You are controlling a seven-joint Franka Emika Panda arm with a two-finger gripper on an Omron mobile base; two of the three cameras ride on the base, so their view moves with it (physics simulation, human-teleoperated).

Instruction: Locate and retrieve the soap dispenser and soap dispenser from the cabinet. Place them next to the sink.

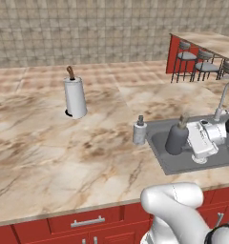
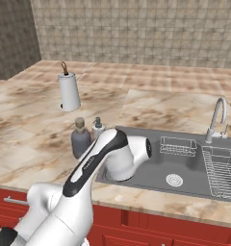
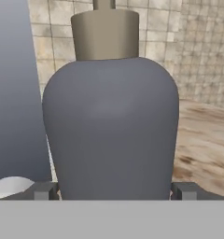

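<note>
Second of two placements, still being carried, short of set-down. The marbled soap dispenser [image 1: 140, 131] already stands on the counter [image 1: 64, 152] just beside the left rim of the sink [image 1: 183, 164]; the cabinet part of the task appears to be over. The dark grey soap dispenser [image 3: 110, 126] sits between the two fingertips [image 3: 45, 191], which flank its lower body on either side with no gap visible, so the fingers read as clamped on it, though actual contact is hard to confirm at this closeness.

Position: in the left base view the dark bottle [image 1: 176, 138] is held upright just ahead of the gripper [image 1: 195, 140], by the sink's left edge. In the right base view it appears beside the marbled one [image 2: 97, 129], near the rim; its base hangs in the air, not yet on the counter.

Next move, as a judgement: keep hold, carry the bottle on to the counter beside the sink and lower it until the base is down on the marble and not on the basin lip, part the fingers, then back straight away from the bottle so neither fingertip drags it over.

Appearance: dark grey, round-shouldered, smooth and matte, with a tan pump collar [image 3: 105, 35] and narrower stem above; upright, centred between the fingers.
</note>
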